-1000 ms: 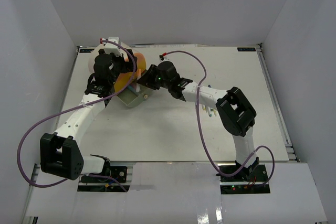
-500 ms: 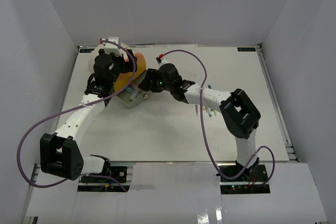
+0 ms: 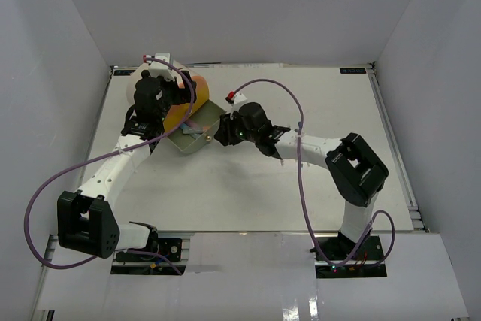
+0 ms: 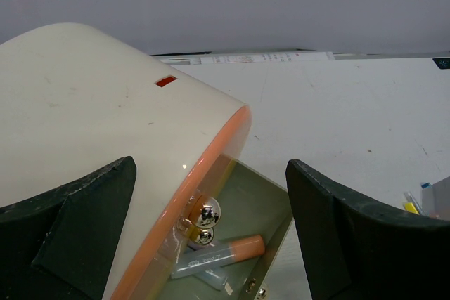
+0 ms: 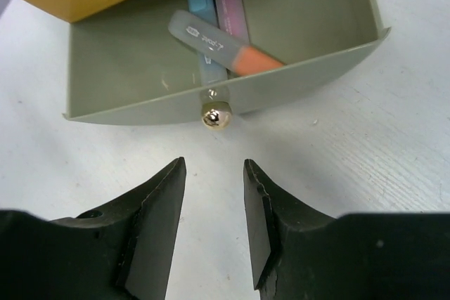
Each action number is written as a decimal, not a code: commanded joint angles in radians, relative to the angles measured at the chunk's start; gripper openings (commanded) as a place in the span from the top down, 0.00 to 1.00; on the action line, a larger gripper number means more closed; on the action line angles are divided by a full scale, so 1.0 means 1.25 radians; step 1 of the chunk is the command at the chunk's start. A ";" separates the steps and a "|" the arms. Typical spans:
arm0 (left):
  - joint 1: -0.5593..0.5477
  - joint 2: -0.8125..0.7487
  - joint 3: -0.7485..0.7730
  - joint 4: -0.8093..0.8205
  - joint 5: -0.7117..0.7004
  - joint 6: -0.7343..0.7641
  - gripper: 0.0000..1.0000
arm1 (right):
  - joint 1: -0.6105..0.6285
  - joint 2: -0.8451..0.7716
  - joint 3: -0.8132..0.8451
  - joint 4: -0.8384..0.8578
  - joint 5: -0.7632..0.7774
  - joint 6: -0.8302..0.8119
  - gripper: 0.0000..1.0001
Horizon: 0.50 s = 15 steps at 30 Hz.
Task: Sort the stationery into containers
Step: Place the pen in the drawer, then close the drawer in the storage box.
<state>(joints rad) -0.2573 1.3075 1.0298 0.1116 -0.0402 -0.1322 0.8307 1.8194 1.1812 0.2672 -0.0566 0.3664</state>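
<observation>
On the tabletop (image 3: 248,186) you see the cream organizer (image 4: 105,117), its green drawer (image 5: 126,68) open, with three pens (image 5: 211,43) inside. Your left gripper (image 4: 209,173) is wide apart over the organizer, empty. Your right gripper (image 5: 214,173), jaws a little apart, holds nothing, just before the brass knob (image 5: 216,116).

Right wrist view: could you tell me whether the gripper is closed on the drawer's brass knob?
No: the right gripper stands open short of the brass knob, with bare table between it and the drawer.

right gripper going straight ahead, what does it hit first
Probably the brass knob on the open drawer front, directly ahead of the right gripper; depth is hard to judge.
</observation>
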 commanded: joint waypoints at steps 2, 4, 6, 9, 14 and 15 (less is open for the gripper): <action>-0.004 -0.016 0.002 -0.032 0.015 -0.013 0.02 | -0.003 0.053 0.007 0.065 -0.036 -0.053 0.55; -0.004 -0.014 0.002 -0.033 0.019 -0.016 0.02 | -0.002 0.081 0.033 0.066 -0.042 -0.060 0.55; -0.004 -0.013 0.005 -0.034 0.021 -0.019 0.02 | -0.003 0.106 0.051 0.070 -0.048 -0.070 0.55; -0.004 -0.011 0.007 -0.036 0.026 -0.023 0.02 | -0.003 0.134 0.086 0.083 -0.063 -0.080 0.55; -0.004 -0.009 0.006 -0.035 0.031 -0.033 0.02 | -0.002 0.179 0.126 0.115 -0.081 -0.091 0.54; -0.004 -0.008 0.007 -0.035 0.031 -0.037 0.02 | -0.002 0.190 0.132 0.125 -0.082 -0.094 0.54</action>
<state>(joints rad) -0.2573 1.3075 1.0298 0.1116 -0.0387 -0.1459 0.8307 2.0380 1.2877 0.3286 -0.1364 0.2798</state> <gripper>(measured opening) 0.979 0.456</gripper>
